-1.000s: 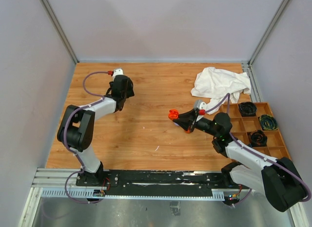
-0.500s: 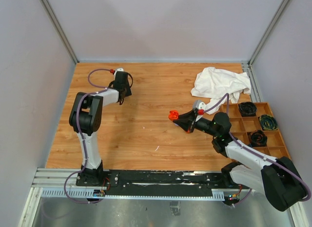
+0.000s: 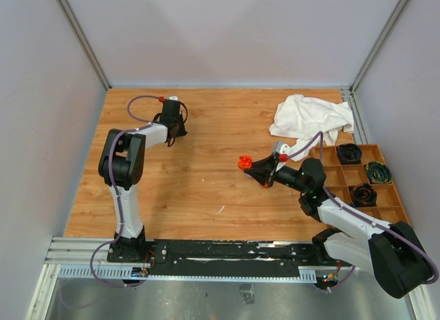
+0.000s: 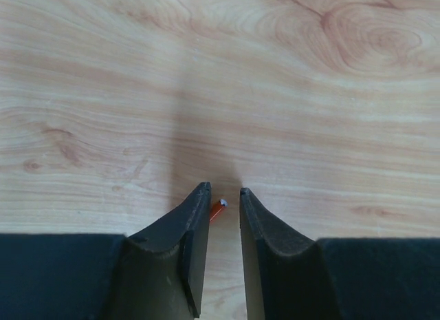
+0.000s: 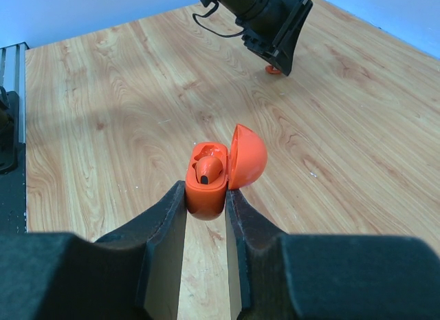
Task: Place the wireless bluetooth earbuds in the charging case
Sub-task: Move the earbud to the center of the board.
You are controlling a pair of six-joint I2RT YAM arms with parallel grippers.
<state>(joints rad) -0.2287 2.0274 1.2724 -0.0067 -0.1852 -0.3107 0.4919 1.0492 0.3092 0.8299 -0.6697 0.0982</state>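
Tiny earbud [image 4: 217,210] diagonal, pale tip up-right, between slightly parted left fingers [image 4: 187,254] — right fingers [image 5: 165,248] clamp case [image 5: 206,190]

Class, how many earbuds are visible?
2. One earbud sits in the open charging case; the other earbud lies on the table between the fingers of the left gripper. More may be hidden.
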